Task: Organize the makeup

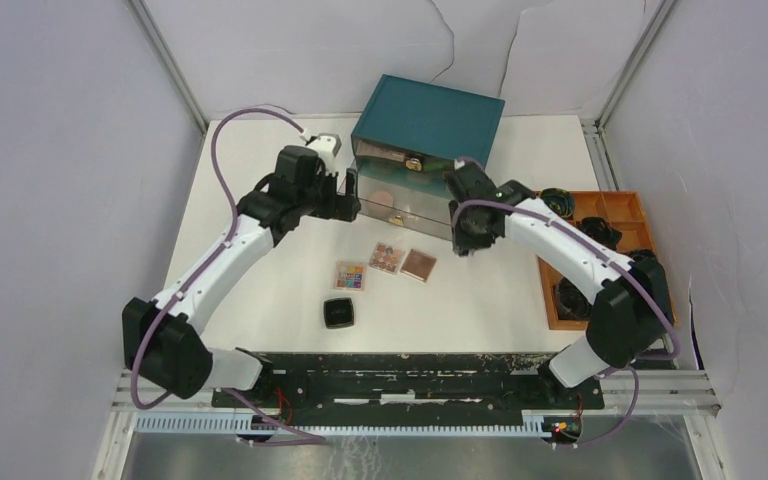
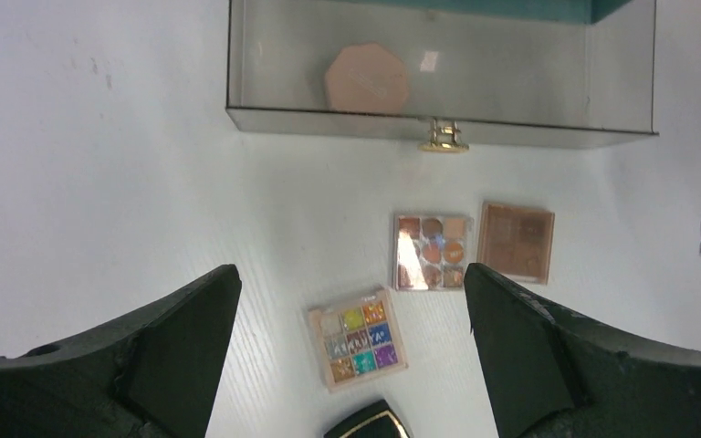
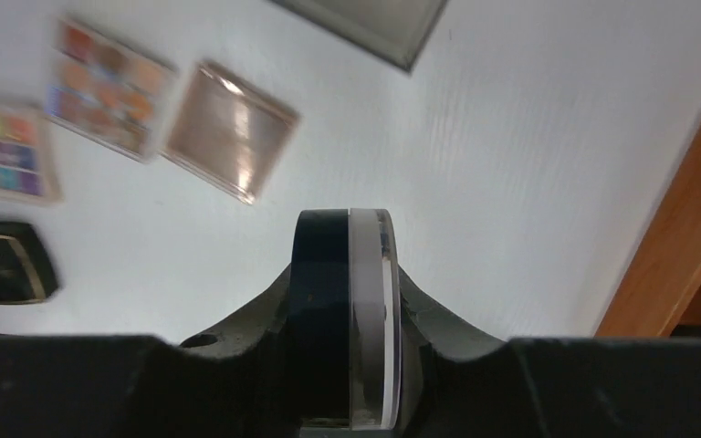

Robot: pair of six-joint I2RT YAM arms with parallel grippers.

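Now: right hand (image 3: 345,287) is clamped on the round compact (image 3: 324,274), which is dark blue with a clear band. The compact is held on edge, with the fingers across its two flat faces. It hangs above the desk (image 3: 511,137), between the drawer (image 2: 438,128) front and the wooden tray (image 1: 625,205). Left hand (image 2: 349,274) has its fingers wide apart and holds nothing. It hovers over the desk by the drawer's left corner.

Other makeup:
- The pink compact (image 2: 366,78) lies inside the open clear drawer.
- Three palettes lie flat on the desk in front of the drawer: the bright palette (image 2: 359,338), the warm palette (image 2: 431,252) and the brown palette (image 2: 515,242).
- The black compact (image 1: 338,313) lies nearest the arm bases.

Handling (judgement):
- The round compact is probably light, with a rigid, glossy shell, so it may be slippery.
- Its contents are likely brittle, so it should be set down rather than dropped.
- Gripping the flat faces looks sound; a grip on the curved rim could let it squirt out.
- The palettes are thin and sit flush on the desk. They are best taken by opposite side edges, coming straight down.
- Their clear lids may crack under a hard squeeze.
- The black compact is thicker and should be easier to take by its sides.
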